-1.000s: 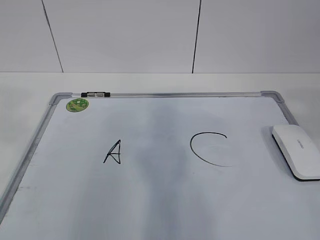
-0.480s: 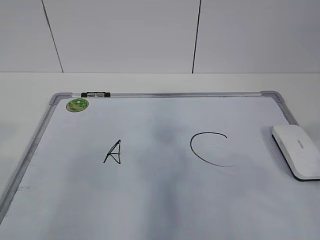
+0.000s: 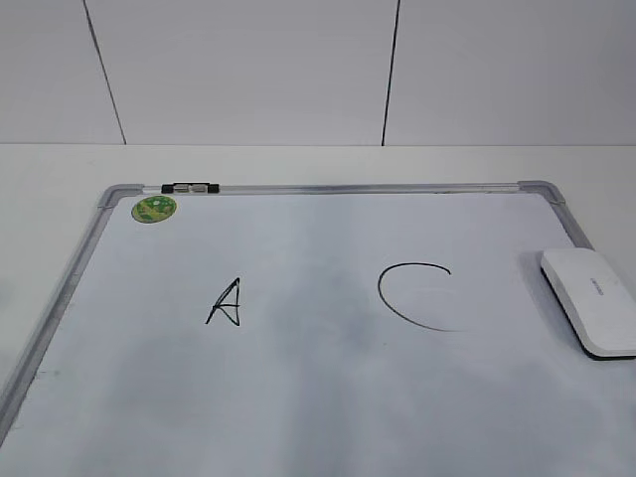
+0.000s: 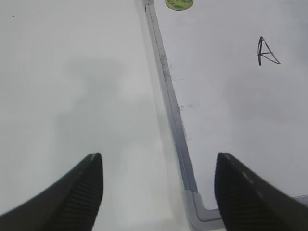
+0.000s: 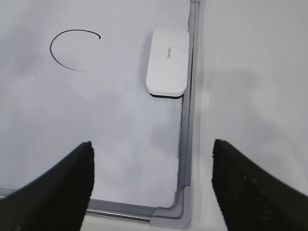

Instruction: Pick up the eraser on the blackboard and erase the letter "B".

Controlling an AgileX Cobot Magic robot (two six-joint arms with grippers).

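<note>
The blackboard (image 3: 348, 188) is a white dry-erase board with a grey frame, lying flat. The white eraser (image 3: 591, 298) lies on its right edge, free; it also shows in the right wrist view (image 5: 167, 62). A black "A" (image 3: 226, 303) and a "C" (image 3: 415, 295) are on the board. No letter "B" shows; between them is only faint grey shade. My left gripper (image 4: 159, 166) is open and empty above the board's near left corner. My right gripper (image 5: 153, 149) is open and empty above the near right corner, short of the eraser. Neither gripper shows in the exterior view.
A round green sticker (image 3: 154, 208) and a small black-and-silver clip (image 3: 192, 187) sit at the board's far left corner. The white table (image 3: 60, 179) surrounds the board, with a white panelled wall (image 3: 248, 70) behind.
The dark shadow across the middle of the board has faded. The eraser and the letters have not moved.
</note>
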